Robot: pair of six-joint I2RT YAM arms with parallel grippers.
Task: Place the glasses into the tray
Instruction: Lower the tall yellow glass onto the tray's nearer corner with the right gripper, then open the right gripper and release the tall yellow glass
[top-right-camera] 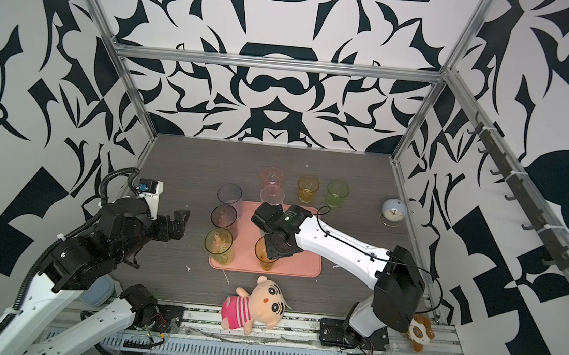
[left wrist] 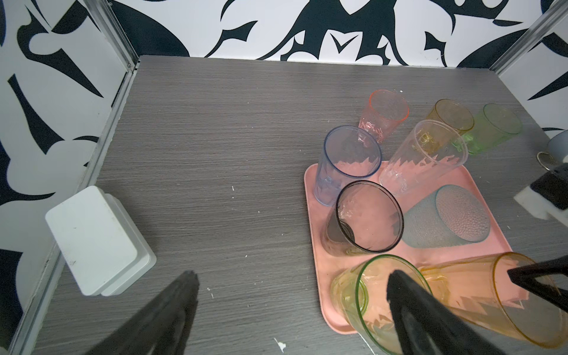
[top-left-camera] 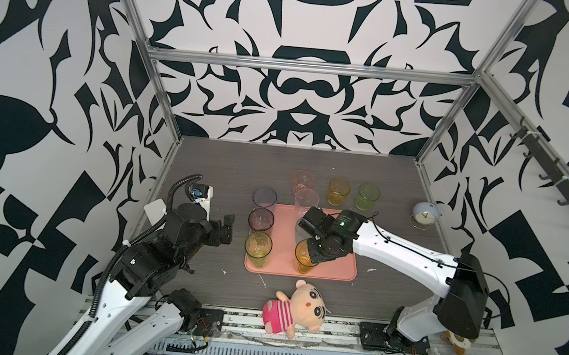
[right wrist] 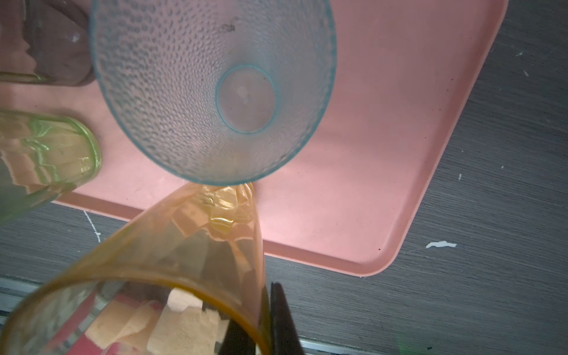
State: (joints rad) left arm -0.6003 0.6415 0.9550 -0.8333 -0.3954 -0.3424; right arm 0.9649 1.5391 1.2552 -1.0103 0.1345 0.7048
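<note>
1. Tabletop (top-left-camera: 213,164) in both top views carries the tray (top-left-camera: 338,273) at its centre. The right gripper (top-left-camera: 308,255) pinches the rim of the amber glass (top-left-camera: 301,263), upright at the tray's near edge. The left gripper (top-left-camera: 227,229) hangs left of the tray, jaws wide, empty. The pink glass (top-left-camera: 303,181), short yellow glass (top-left-camera: 338,191) and green glass (top-left-camera: 367,196) stand beyond the tray's far edge.
2. Left wrist view: the blue glass (left wrist: 344,166), clear glass (left wrist: 424,156), smoky glass (left wrist: 362,221), teal glass (left wrist: 445,221) and yellow-green glass (left wrist: 359,295) stand on the tray; a white box (left wrist: 92,239) lies at the table's left edge.
3. Right wrist view: one finger (right wrist: 281,313) sits outside the amber glass's wall, another inside; the teal glass stands just beside.
</note>
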